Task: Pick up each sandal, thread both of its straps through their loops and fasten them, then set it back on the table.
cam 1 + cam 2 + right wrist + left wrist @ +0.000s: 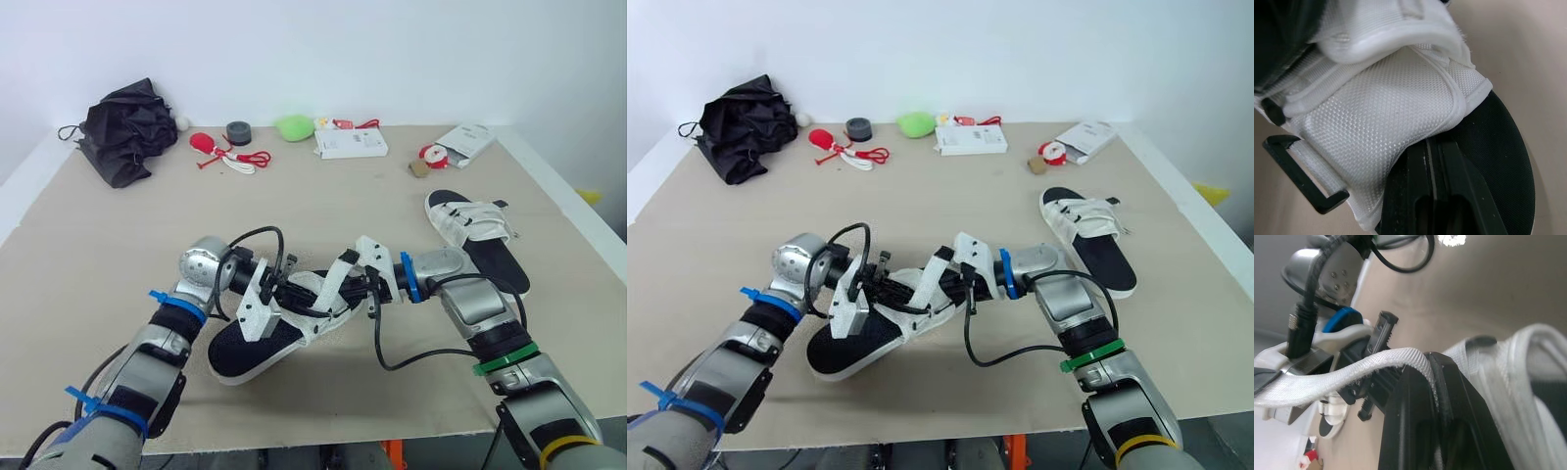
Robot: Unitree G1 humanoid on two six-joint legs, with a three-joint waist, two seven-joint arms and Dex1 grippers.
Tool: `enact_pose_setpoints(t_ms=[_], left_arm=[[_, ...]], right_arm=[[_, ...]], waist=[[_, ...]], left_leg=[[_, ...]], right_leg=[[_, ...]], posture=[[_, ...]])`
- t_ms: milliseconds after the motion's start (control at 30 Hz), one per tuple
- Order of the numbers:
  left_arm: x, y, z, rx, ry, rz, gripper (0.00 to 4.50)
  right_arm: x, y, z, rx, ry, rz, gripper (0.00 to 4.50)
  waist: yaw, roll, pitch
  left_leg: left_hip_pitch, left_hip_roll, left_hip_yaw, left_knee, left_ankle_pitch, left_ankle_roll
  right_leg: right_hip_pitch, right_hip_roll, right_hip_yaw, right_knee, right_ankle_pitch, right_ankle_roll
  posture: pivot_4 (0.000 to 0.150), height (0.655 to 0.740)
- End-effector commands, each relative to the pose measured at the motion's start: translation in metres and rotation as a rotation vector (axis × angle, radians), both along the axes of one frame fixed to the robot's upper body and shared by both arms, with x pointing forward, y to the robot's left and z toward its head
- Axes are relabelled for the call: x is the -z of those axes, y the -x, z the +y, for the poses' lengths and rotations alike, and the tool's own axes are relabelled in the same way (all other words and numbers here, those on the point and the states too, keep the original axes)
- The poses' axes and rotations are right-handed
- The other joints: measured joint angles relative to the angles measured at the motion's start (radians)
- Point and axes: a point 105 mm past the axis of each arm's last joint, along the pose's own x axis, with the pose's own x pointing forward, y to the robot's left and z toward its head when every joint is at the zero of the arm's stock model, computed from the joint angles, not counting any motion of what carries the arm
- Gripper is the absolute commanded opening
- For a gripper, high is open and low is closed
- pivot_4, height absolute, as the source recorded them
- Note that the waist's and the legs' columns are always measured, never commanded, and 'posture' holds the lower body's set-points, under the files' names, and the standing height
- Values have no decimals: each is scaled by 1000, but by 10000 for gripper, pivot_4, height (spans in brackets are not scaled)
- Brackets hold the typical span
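A black-soled sandal with a white mesh upper [245, 354] sits at an angle at the near centre of the beige worktop [98, 255], held between both arms. Your left pincer [292, 290] is clamped on its white webbing strap [1352, 369]. Your right pincer [345, 286] is closed on the mesh upper, beside the black plastic loop [1303, 176]. The strap looks limp and light, so grip it near its tip. A matching second sandal [480, 235] lies flat at the right.

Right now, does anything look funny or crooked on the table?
Yes. The near sandal is turned at an angle between the left hand and right hand, one white strap sticking up loose. The far sandal lies flat.
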Motion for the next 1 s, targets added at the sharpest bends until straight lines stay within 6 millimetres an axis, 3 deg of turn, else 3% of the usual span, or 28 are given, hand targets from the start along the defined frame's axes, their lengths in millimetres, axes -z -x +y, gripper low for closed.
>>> enact_pose_setpoints(t_ms=[33,300,533,667,1000], left_arm=[[38,1,16,10,-275,11,368],[33,-10,12,22,-331,-92,368],[-14,-25,-18,-37,-47,-198,368],[-40,-27,-19,-66,154,-209,368],[-44,-13,-20,13,262,-242,368]], right_arm=[[32,2,-16,65,102,88,0],[34,3,-14,60,100,92,0],[34,2,-13,58,96,93,0],[34,2,-12,54,98,94,0],[33,2,-12,44,104,97,0]], waist=[[0,1,-1],[0,5,-4],[1,5,-4],[0,5,-4],[0,5,-4]], left_leg=[[0,0,0,0,0,0],[0,0,0,0,0,0],[0,0,1,2,1,2],[-2,0,2,5,1,2],[-3,1,4,3,0,3]], right_leg=[[0,0,0,0,0,0],[0,0,0,0,0,0],[1,-1,0,0,1,3],[0,-3,0,0,3,5],[-2,-1,1,0,3,6]], posture=[[1500,7400],[1500,7400],[1500,7400],[1500,7400],[1500,7400]])
